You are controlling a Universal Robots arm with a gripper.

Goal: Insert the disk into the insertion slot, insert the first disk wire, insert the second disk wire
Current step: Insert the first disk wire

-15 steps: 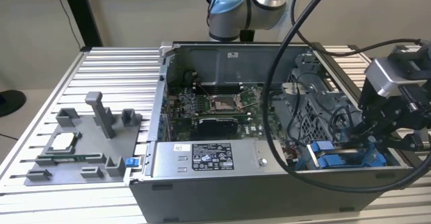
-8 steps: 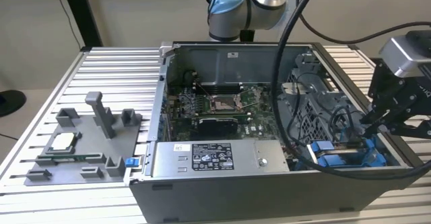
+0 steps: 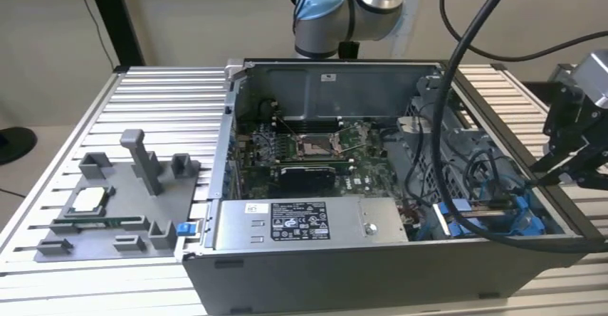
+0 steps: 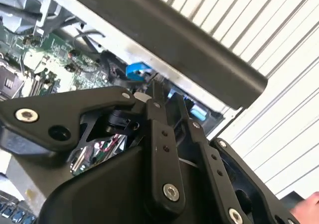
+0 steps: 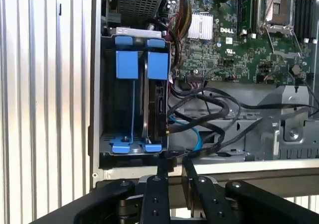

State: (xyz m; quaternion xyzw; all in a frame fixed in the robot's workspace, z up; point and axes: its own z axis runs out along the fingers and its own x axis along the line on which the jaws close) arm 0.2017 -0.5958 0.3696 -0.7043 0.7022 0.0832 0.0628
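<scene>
The insertion slot (image 5: 130, 109) is a grey metal bay with blue rails in the open computer case (image 3: 380, 259); in the exterior view the bay (image 3: 494, 220) sits at the case's near right corner. The disk (image 5: 155, 102) stands edge-on in the bay beside a bare blue rail, with its blue caddy tab (image 5: 157, 64) at the far end. My gripper (image 5: 174, 160) hangs just outside the case wall in line with the disk's near end, its fingers open and empty. The gripper (image 4: 165, 93) (image 3: 543, 168) hovers over the case's right rim.
A silver power supply box (image 3: 304, 223) with a sticker lies along the case front. Black cables (image 5: 224, 109) and a blue cable (image 5: 193, 132) loop beside the bay. The motherboard (image 3: 314, 152) fills the case floor. A grey fixture plate (image 3: 114, 202) stands on the ribbed aluminium table at the exterior view's left.
</scene>
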